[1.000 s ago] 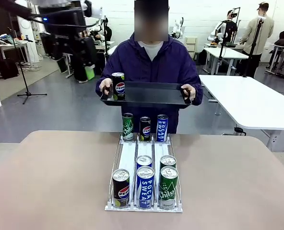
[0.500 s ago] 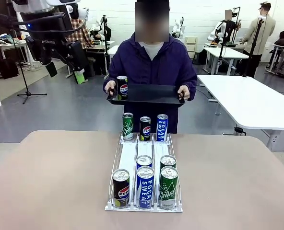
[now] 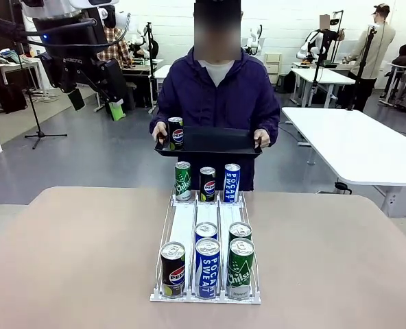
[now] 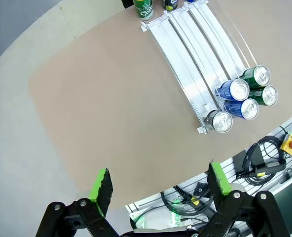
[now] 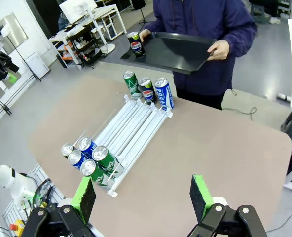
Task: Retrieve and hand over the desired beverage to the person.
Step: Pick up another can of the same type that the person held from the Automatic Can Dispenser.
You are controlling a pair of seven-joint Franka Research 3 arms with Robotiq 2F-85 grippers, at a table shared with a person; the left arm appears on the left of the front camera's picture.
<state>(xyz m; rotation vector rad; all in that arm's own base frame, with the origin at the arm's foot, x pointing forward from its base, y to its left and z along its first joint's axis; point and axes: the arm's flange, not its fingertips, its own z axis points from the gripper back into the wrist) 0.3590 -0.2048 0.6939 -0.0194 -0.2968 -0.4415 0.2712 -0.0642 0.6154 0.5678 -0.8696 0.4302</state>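
At ten o'clock in the front view, the left gripper (image 3: pixel 97 104) is hanging high, well apart from the table (image 3: pixel 73 260), with its fingers spread wide and carrying nothing. A second ago it was already hanging high, clear of the Pepsi can (image 3: pixel 176 133), and it has barely moved since. The can is standing upright at the nine o'clock end of the black tray (image 3: pixel 217 140), free of any gripper, so the handover is looking finished. The person (image 3: pixel 217 89) is drawing the tray in toward the body, lower and farther back than before. At six o'clock from the tray, the rack (image 3: pixel 184 223) of cans is sitting unchanged. The right gripper (image 5: pixel 143 195) is hovering above the table, likewise spread and empty.
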